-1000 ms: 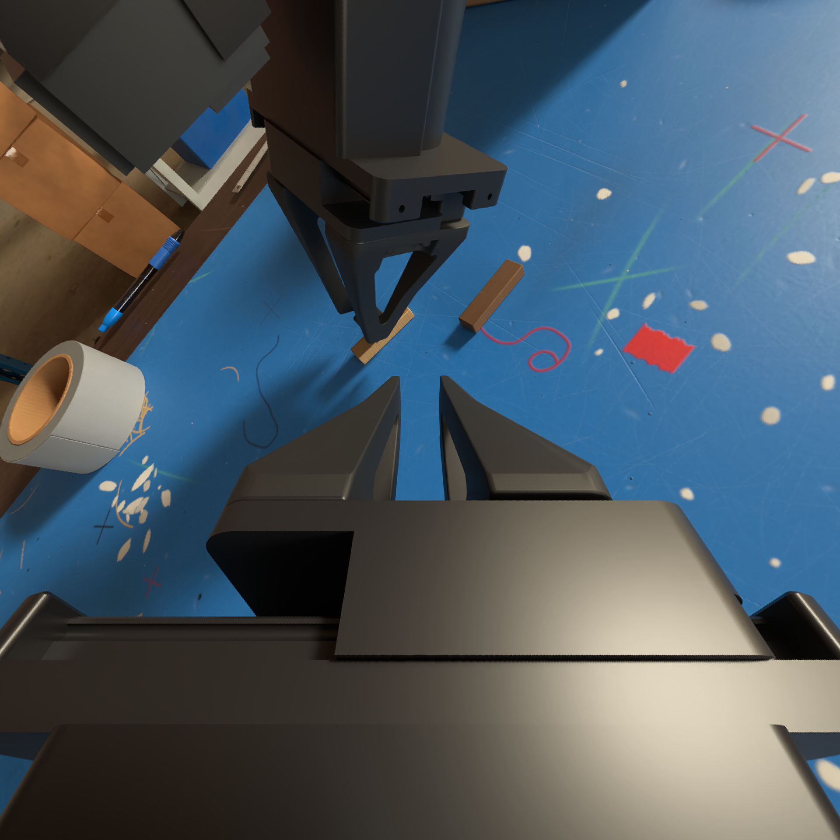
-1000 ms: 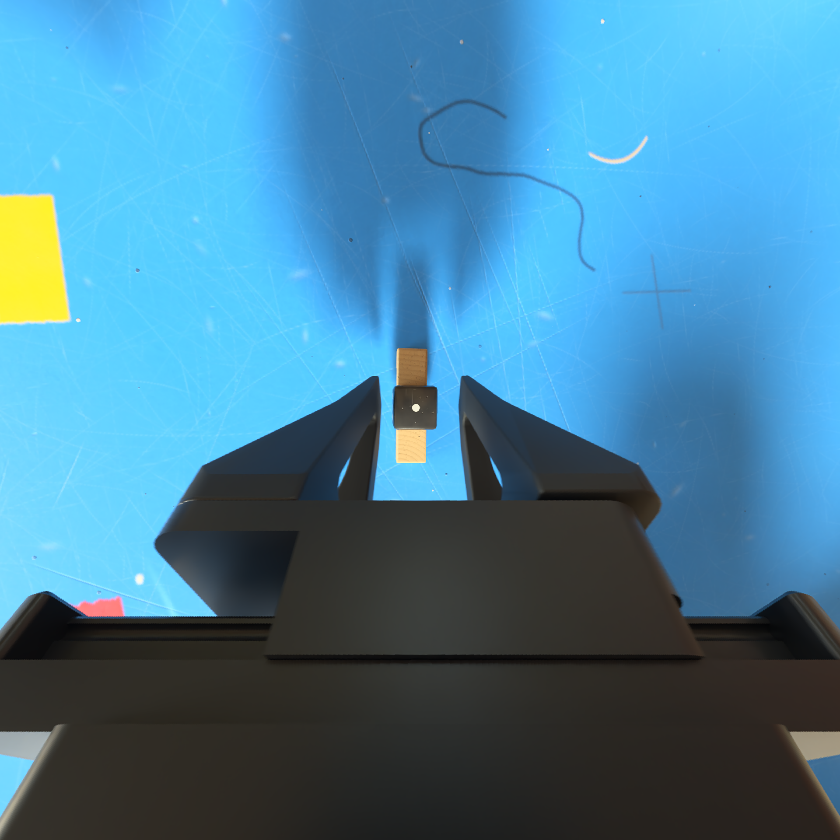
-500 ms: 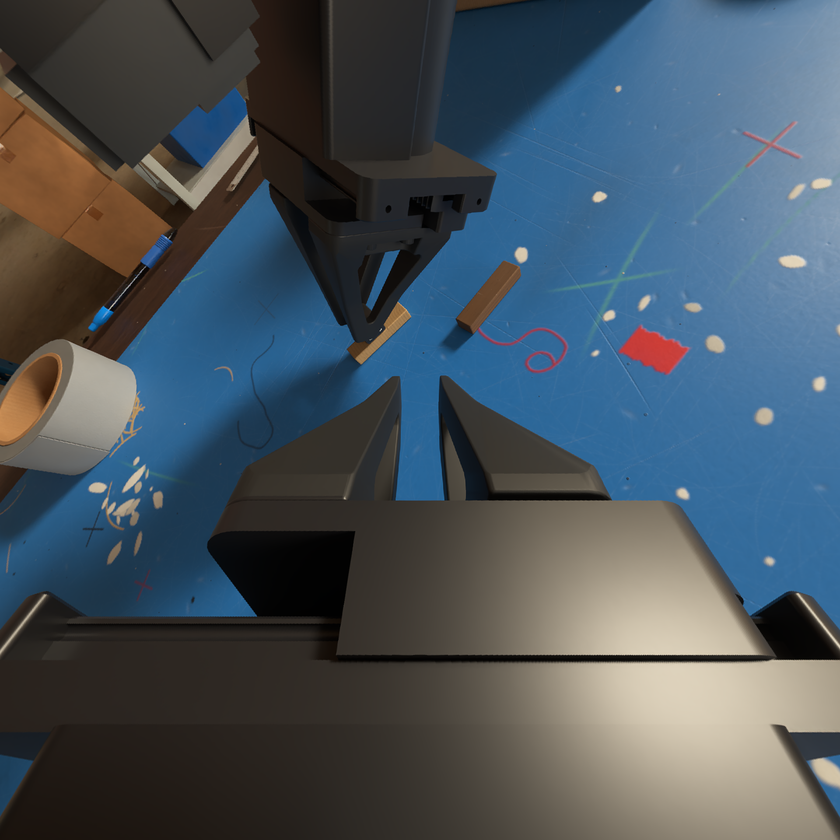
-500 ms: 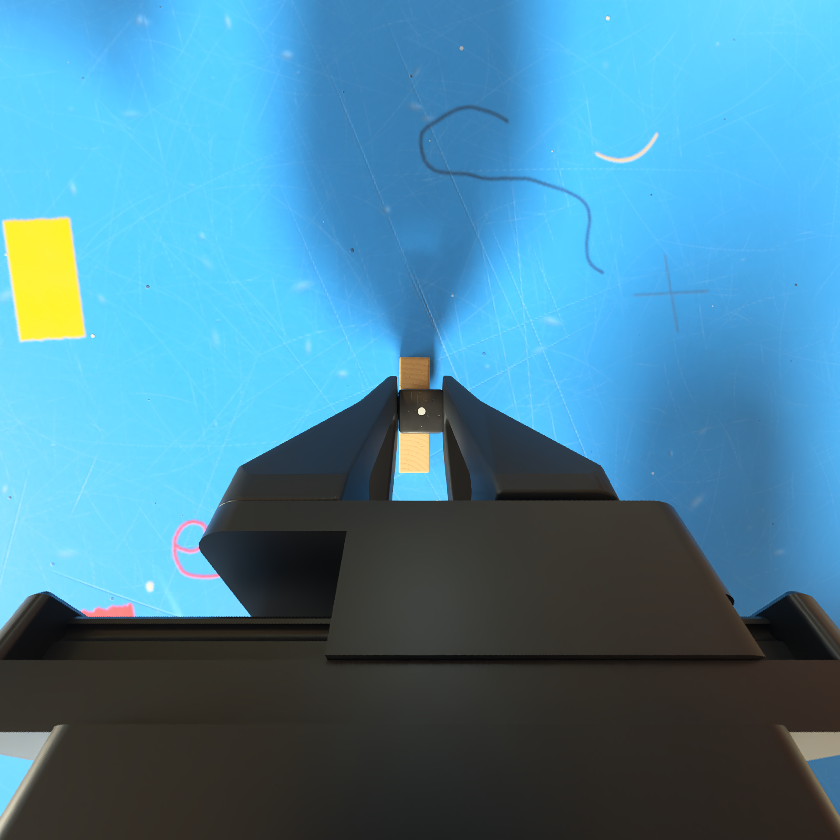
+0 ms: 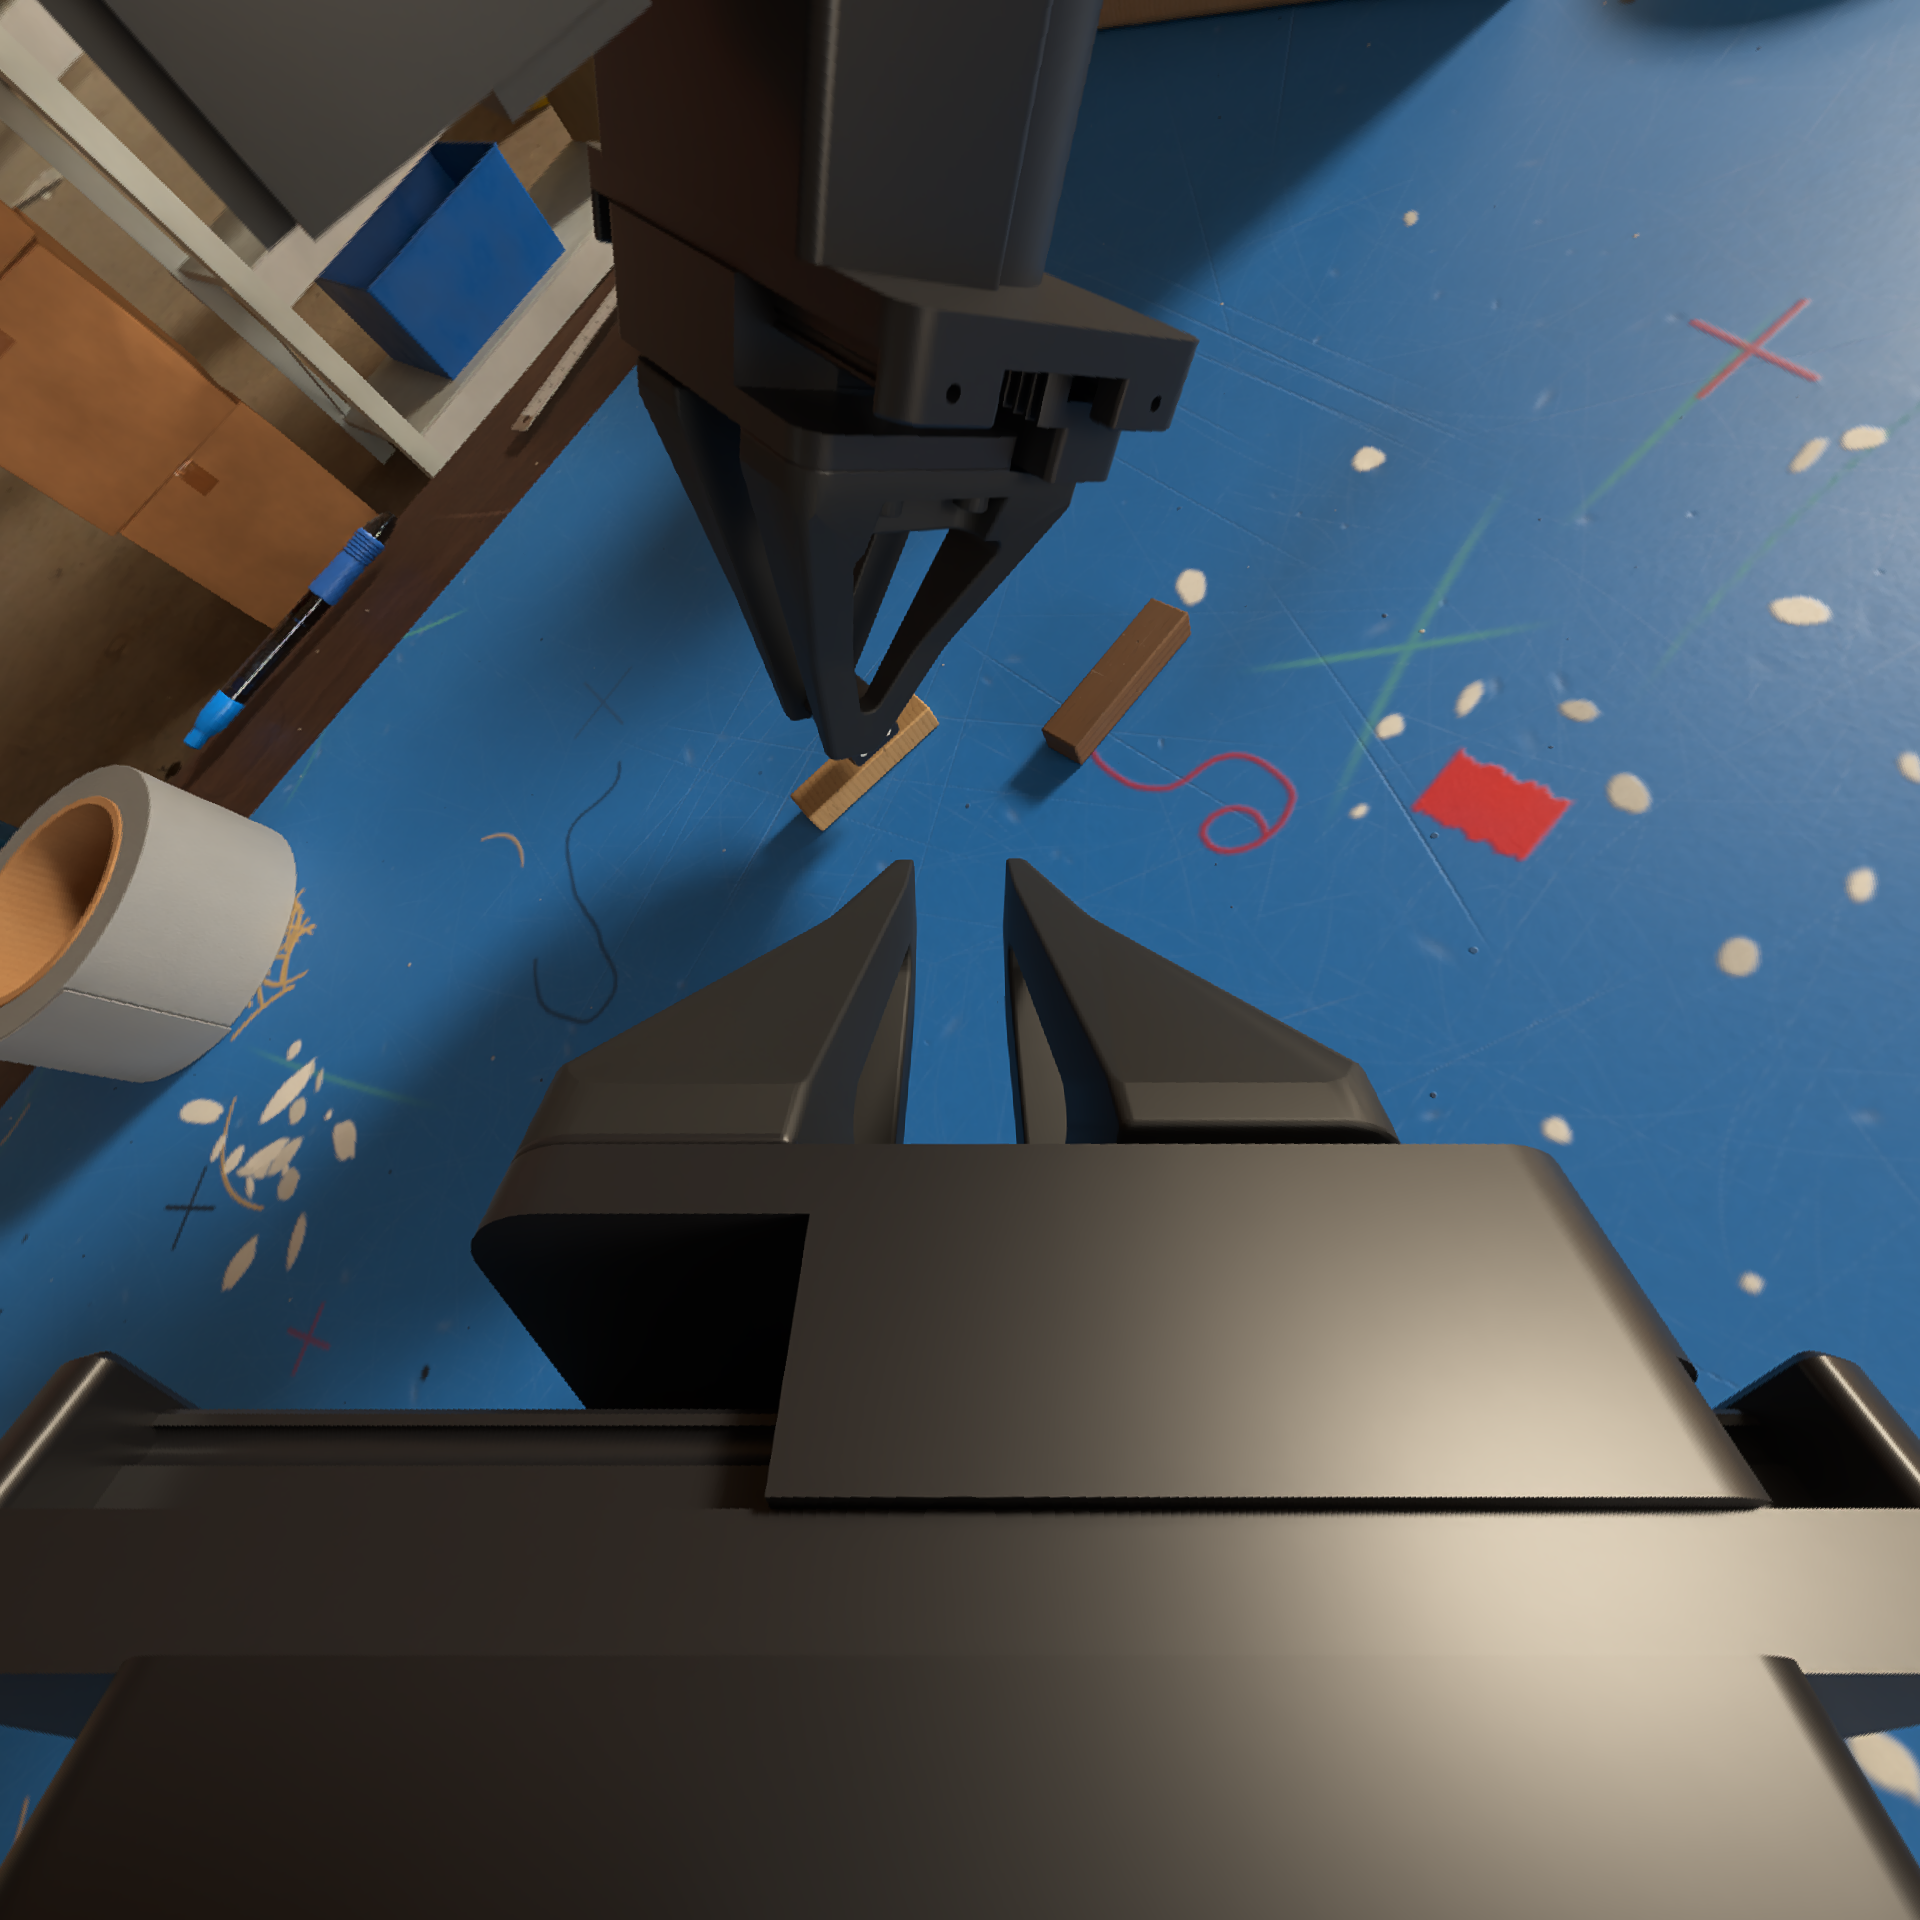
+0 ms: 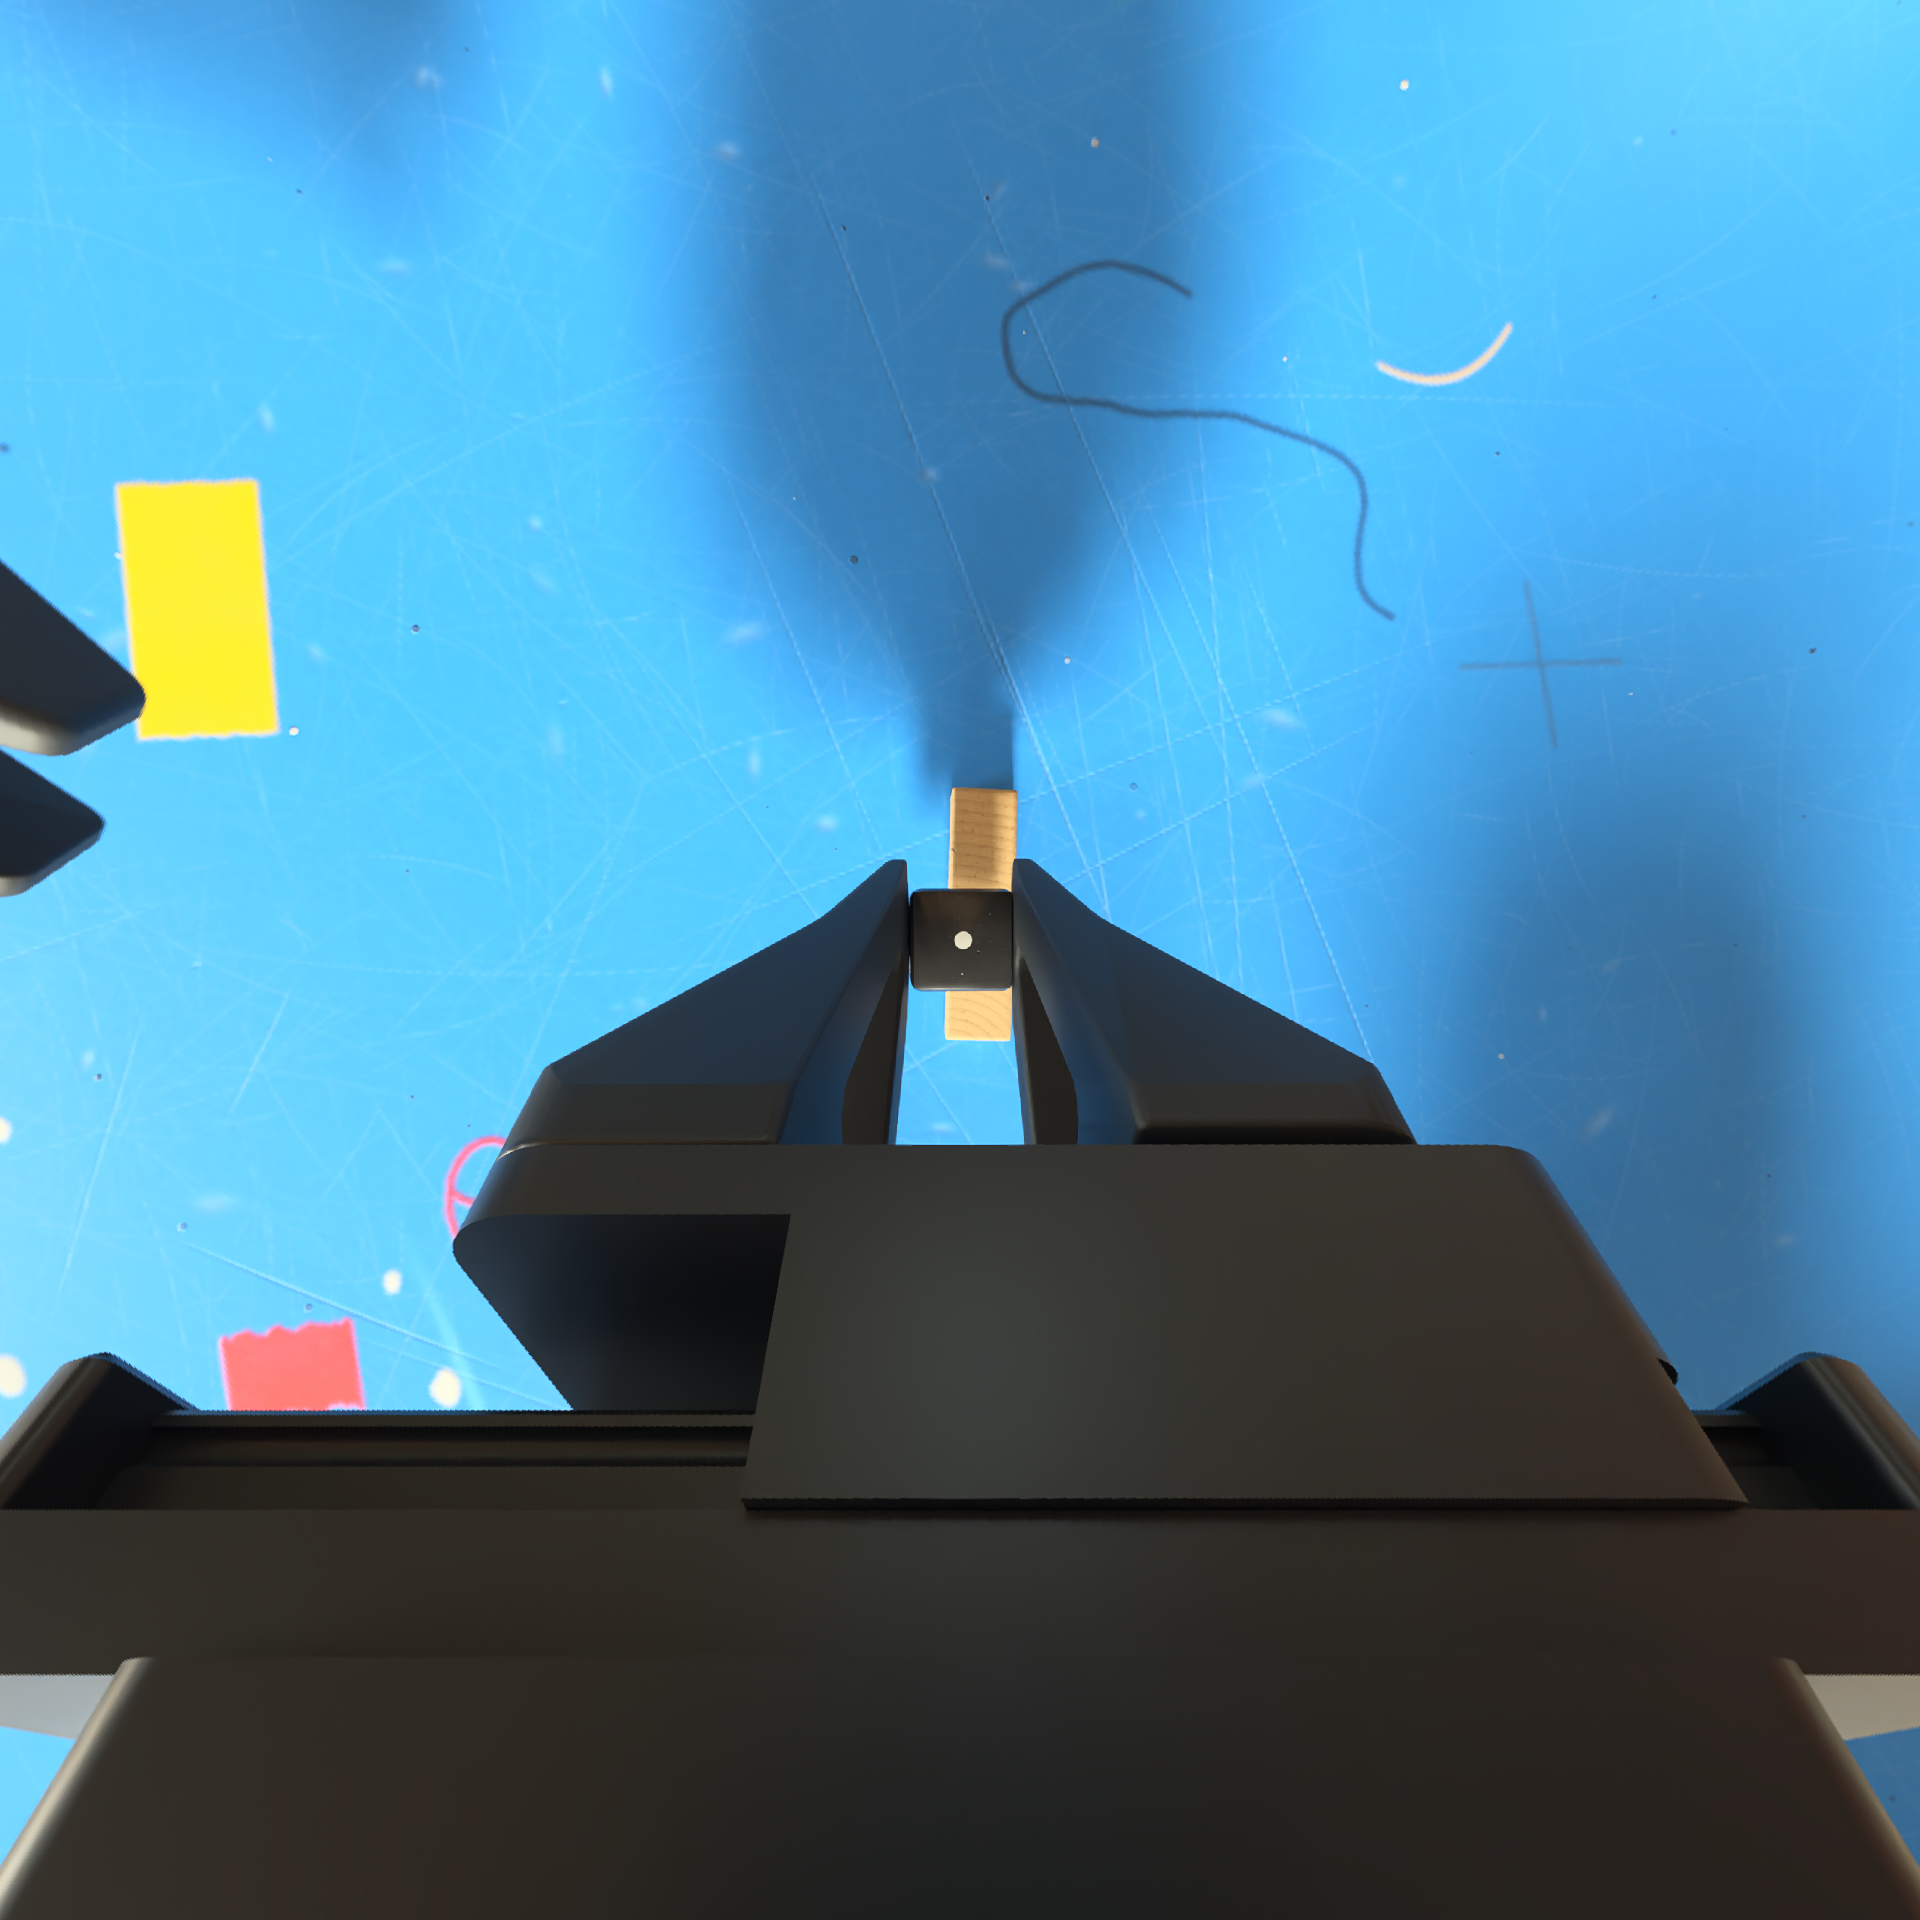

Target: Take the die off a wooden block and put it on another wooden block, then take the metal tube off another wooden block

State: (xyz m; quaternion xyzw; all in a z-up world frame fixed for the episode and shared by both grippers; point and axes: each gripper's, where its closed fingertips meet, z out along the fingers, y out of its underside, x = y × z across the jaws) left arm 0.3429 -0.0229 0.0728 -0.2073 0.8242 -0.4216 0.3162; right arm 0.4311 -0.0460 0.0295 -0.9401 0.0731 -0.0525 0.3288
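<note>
My right gripper (image 6: 960, 875) is shut on a black die (image 6: 961, 940) with one white pip facing the camera. It holds the die just above a light wooden block (image 6: 982, 831) that lies flat on the blue table. In the left wrist view the right gripper (image 5: 857, 740) hangs over that block (image 5: 831, 800). A darker wooden block (image 5: 1117, 681) lies to its right with nothing on it. My left gripper (image 5: 960, 868) hovers near both blocks, empty, its jaws a narrow gap apart. Its fingers (image 6: 57, 691) show at the right wrist view's left edge. No metal tube is in view.
A roll of grey tape (image 5: 135, 925) stands at the left by the table's dark edge (image 5: 416, 582), where a blue pen (image 5: 291, 634) lies. Boxes and a blue bin (image 5: 447, 260) are beyond the edge. Flat red (image 5: 1491, 805) and yellow (image 6: 197, 608) patches mark the table.
My right gripper closed on the die, then rose a little with it off the light block. My left gripper kept its narrow gap and hardly moved.
</note>
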